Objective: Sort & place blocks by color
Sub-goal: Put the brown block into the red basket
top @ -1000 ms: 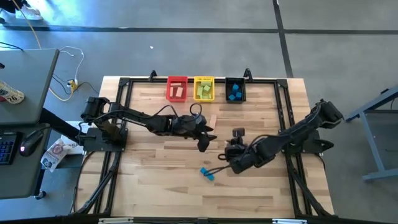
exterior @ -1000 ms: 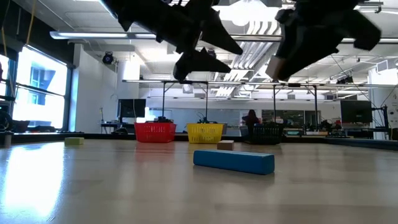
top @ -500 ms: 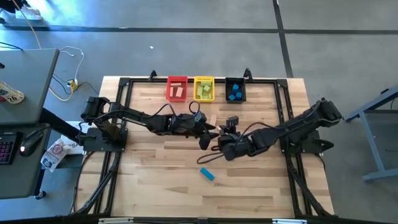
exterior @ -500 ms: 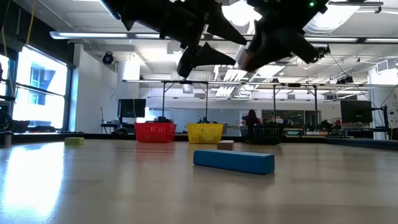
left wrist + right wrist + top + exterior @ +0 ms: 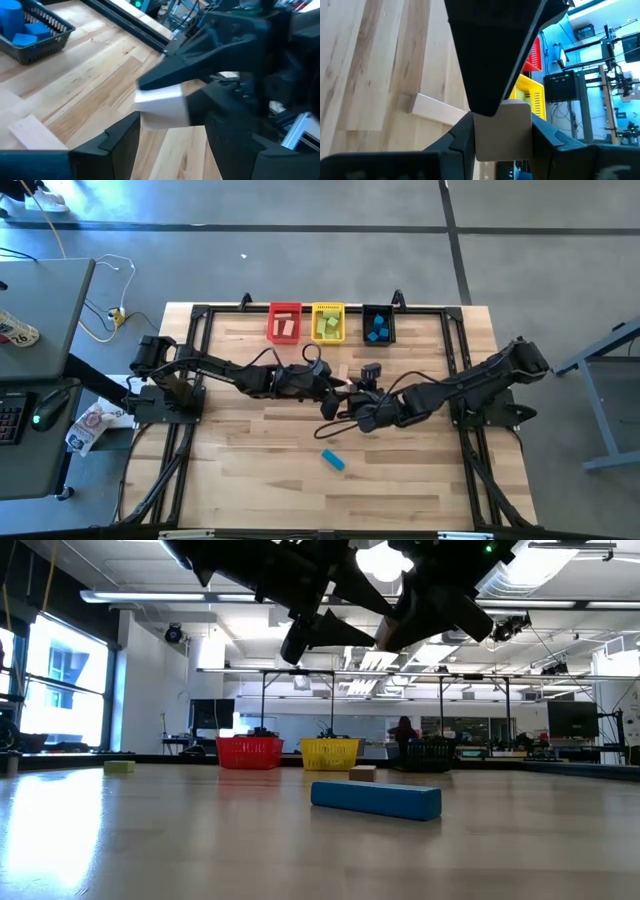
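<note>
Wood block (image 5: pixel 161 106): a pale cube held in the air above the middle of the worktop (image 5: pixel 250 470), pinched in the right hand (image 5: pixel 357 402).
Right hand: closed on the cube, in the centre of the high view, tip to tip with the other hand.
Left hand (image 5: pixel 328 395): half open, one finger on each side of the cube and neither seen touching it; this looks like a mid-air pass.
Rest of the blocks: a blue bar (image 5: pixel 332 460) lies alone on the worktop, lower centre of the high view. A pale bar (image 5: pixel 342 374) lies just above the hands in that view.
Bins: red bin (image 5: pixel 284 323), yellow bin (image 5: pixel 328 323) and black bin (image 5: pixel 377 325) stand in a row at the top edge of the worktop, each already holding blocks.
Risk, drop: if the right hand lets go before the left has closed, the cube falls and may bounce away.
Risk, skew: the left fingers may close on a corner instead of flat faces, so the cube twists or squirts out.
Risk, clash: the two hands are crowded together, and a small misaim sets finger against finger.
Risk, wrong bin: the bins sit side by side, so a loose grip could drop the cube into the neighbouring one.
</note>
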### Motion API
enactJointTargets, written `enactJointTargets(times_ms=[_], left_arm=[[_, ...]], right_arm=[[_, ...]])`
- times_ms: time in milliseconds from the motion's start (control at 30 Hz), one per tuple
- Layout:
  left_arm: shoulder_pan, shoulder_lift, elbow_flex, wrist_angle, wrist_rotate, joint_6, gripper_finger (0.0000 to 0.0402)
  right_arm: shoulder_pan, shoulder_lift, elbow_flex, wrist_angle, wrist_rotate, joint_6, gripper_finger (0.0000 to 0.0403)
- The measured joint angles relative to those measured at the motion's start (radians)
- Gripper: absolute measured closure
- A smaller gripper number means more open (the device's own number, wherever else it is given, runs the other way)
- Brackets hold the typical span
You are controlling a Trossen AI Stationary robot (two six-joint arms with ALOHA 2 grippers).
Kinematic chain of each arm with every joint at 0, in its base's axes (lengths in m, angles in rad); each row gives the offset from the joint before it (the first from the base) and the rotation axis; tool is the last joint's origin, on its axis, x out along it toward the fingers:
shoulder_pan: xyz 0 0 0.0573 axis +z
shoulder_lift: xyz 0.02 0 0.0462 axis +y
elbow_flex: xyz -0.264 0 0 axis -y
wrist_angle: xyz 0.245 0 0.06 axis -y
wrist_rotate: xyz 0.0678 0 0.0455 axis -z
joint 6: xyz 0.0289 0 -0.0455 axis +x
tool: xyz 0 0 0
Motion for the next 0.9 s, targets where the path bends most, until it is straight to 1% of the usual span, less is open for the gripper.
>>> enactJointTargets(times_ms=[133, 233, 433, 600, 800, 900], left_arm=[[0.002, 0.001, 0.000, -0.007, -0.018, 0.000, 0.0190], [0.001, 0.001, 0.000, -0.012, -0.041, -0.005, 0.0190], [0.001, 0.001, 0.000, 0.002, 0.005, -0.006, 0.0190], [0.001, 0.001, 0.000, 0.003, 0.008, -0.003, 0.0190], [0.001, 0.001, 0.000, 0.003, -0.001, 0.029, 0.0191], [0.000, 0.001, 0.000, 0.004, -0.002, 0.043, 0.0204]], right_arm=[[0.004, 0.000, 0.001, -0.025, -0.009, 0.054, 0.0298], [0.011, 0.000, 0.001, -0.023, -0.012, 0.059, 0.0298], [0.011, 0.000, 0.001, 0.037, -0.009, 0.020, 0.0298], [0.007, 0.000, 0.001, 0.105, -0.027, -0.033, 0.0298], [0.007, 0.000, 0.001, 0.106, -0.041, -0.034, 0.0298], [0.007, 0.000, 0.001, 0.106, -0.043, -0.027, 0.0298]])
